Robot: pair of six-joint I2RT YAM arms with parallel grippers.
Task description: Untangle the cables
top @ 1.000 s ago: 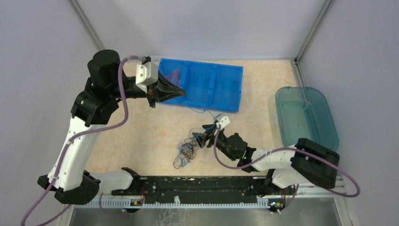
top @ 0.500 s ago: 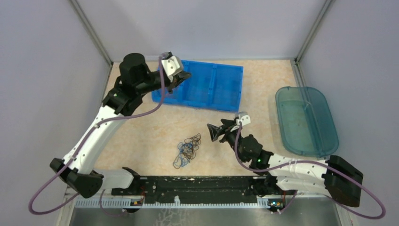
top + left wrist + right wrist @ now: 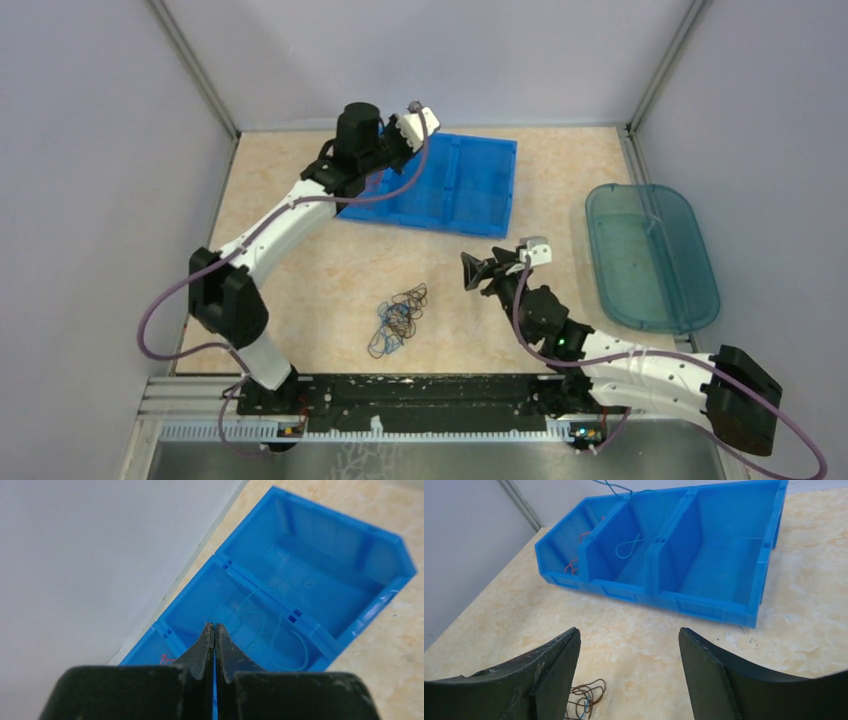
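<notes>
The clump of thin brown, blue and orange cables (image 3: 398, 318) lies on the table in front of the arms; its edge shows in the right wrist view (image 3: 584, 700). My right gripper (image 3: 472, 272) (image 3: 626, 630) is open and empty, to the right of the clump and apart from it. My left gripper (image 3: 403, 160) (image 3: 215, 626) is shut above the blue bin (image 3: 490, 190). A thin blue cable (image 3: 634, 542) (image 3: 300, 645) rises from the middle compartment up toward its tips. A red cable (image 3: 571, 566) (image 3: 167, 658) lies in the left compartment.
The blue bin has three compartments and stands at the back by the wall. A teal tray (image 3: 650, 255) stands at the right edge. Grey walls close in the back and both sides.
My left arm moved down and toward the back wall, over the bin. My right gripper drew back right from the clump with its jaws open.
</notes>
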